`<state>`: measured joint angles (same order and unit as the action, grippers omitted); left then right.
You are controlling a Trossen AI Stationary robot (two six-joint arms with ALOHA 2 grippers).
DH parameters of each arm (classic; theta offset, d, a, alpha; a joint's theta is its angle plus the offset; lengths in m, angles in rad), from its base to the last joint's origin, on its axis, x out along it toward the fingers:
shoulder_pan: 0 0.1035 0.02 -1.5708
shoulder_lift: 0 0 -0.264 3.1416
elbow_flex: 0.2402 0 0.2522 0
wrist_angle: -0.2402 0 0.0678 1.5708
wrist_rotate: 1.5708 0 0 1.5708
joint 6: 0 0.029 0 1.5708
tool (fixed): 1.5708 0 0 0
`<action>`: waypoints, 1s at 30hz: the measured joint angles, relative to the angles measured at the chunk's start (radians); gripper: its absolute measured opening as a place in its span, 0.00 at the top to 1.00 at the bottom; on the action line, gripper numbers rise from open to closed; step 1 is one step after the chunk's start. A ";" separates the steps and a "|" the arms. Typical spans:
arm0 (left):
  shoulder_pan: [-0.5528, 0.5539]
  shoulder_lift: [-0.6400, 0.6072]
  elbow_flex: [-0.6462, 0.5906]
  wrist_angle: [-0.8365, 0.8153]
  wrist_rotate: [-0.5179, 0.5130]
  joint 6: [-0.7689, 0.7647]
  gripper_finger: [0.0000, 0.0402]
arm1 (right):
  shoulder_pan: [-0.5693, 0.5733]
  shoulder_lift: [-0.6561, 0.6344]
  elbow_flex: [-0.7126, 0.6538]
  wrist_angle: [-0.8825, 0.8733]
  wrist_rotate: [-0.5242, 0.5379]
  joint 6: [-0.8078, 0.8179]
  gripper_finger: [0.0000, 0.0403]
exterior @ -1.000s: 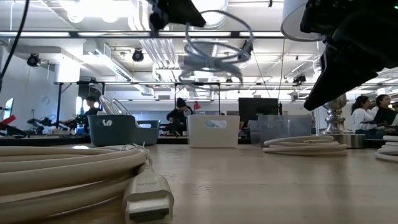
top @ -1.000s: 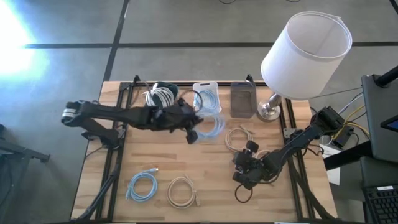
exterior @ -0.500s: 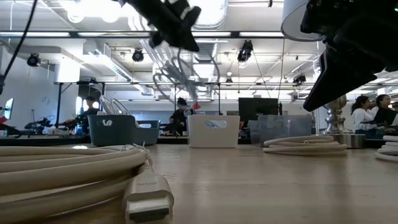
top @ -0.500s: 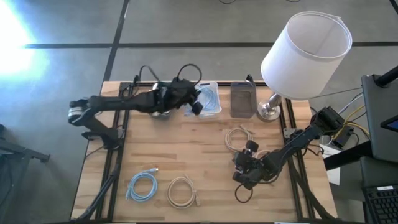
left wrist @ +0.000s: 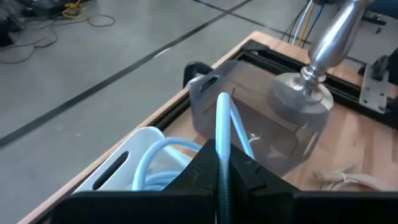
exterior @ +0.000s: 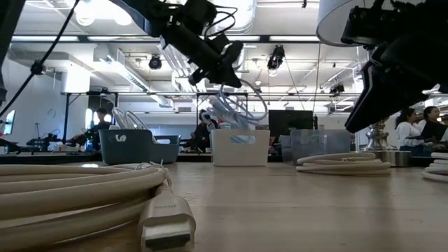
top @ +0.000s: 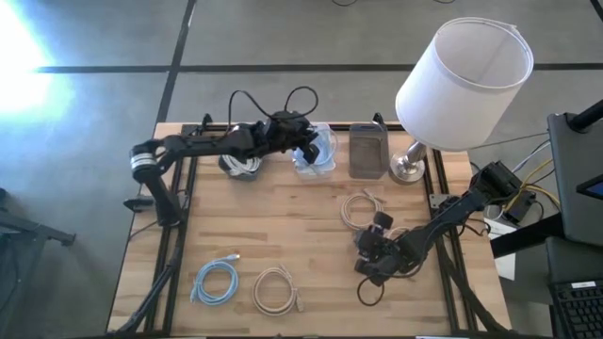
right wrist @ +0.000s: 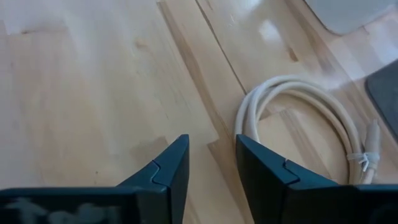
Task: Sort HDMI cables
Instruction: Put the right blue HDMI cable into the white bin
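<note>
Light blue cable [top: 318, 151] hangs from the left gripper [top: 303, 151], whose fingers are clamped tight on it, over the white bin [top: 325, 132] at the upper middle of the high view; its loops droop downward. The right gripper [top: 377, 247], parted and empty, sits low at centre right beside a beige coil [top: 359, 208] lying flat. On the wooden table [top: 283, 226] two more coils lie flat lower left: one blue [top: 215, 282], one beige [top: 276, 289]. Three bins line the far edge; a lamp [top: 460, 80] stands upper right

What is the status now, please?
Left gripper shut on blue cable, above white bin. Right gripper open, beside beige cable. Nothing blocking.
</note>
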<state>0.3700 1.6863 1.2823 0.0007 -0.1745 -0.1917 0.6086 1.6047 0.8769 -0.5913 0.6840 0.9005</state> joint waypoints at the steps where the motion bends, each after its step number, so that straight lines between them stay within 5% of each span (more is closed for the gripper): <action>1: 0.003 0.006 -0.001 0.001 0.001 0.000 0.96 | 0.000 0.000 -0.006 -0.001 0.000 0.012 0.69; 12: 0.025 0.057 -0.001 0.148 0.001 0.040 0.97 | 0.000 0.000 -0.050 0.000 -0.001 0.106 0.68; 30: 0.056 0.059 -0.045 -0.026 -0.086 0.039 0.80 | 0.000 0.000 -0.053 0.006 -0.004 0.145 0.72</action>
<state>0.4261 1.7454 1.2373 -0.0248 -0.2603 -0.1530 0.6086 1.6051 0.8238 -0.5858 0.6804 1.0454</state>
